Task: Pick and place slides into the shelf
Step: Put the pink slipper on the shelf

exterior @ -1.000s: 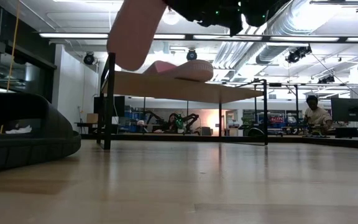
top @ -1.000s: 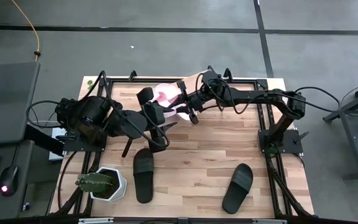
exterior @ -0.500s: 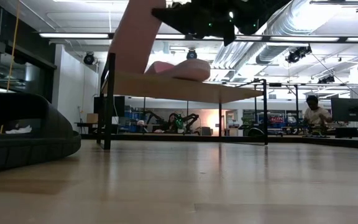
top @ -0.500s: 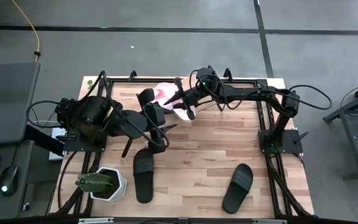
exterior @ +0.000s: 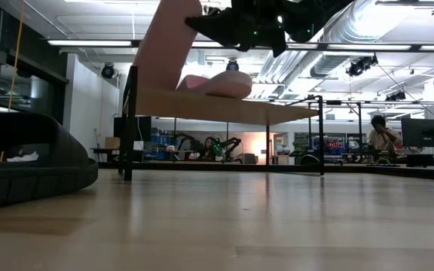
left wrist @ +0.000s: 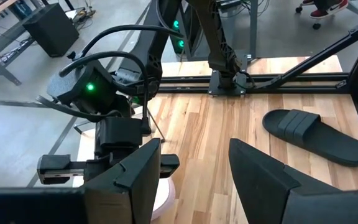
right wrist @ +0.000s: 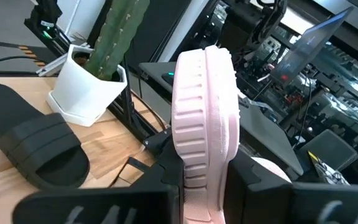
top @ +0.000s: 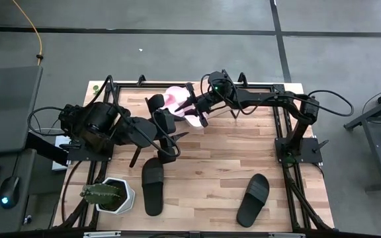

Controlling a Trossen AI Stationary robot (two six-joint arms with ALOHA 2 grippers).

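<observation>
My right gripper [top: 196, 112] reaches in from the table's right, shut on a pale pink slide [right wrist: 204, 112]. It holds the slide over the left end of the shelf [exterior: 224, 107], a raised wood panel at the table's far side. A second pink slide [exterior: 218, 83] lies flat on the shelf. Two black slides [top: 153, 186] [top: 253, 199] lie sole-down on the near half of the table. My left gripper [left wrist: 194, 180] hovers open with nothing in it, just on the near side of the right gripper. My right gripper pinches the pink slide's sole [right wrist: 199, 168] between its two fingers, one on each flat face, the ribbed rim facing the wrist camera. The fingers [right wrist: 160, 183] come in level from the table's right. The slide is lifted clear and steeply tilted, its lower end [exterior: 157, 83] above the shelf's left end.
A cactus in a white pot [top: 108, 195] stands at the near left corner. The black frame rails [top: 280, 132] run along the table's sides. The shelf's black posts [exterior: 130, 124] stand at the far side. A person [exterior: 383, 139] sits in the room beyond the table.
My right gripper has moved toward the table's far side and slightly down with the pink slide. The slide has tipped steeper and now hangs over the shelf's left end. My left gripper has kept still.
</observation>
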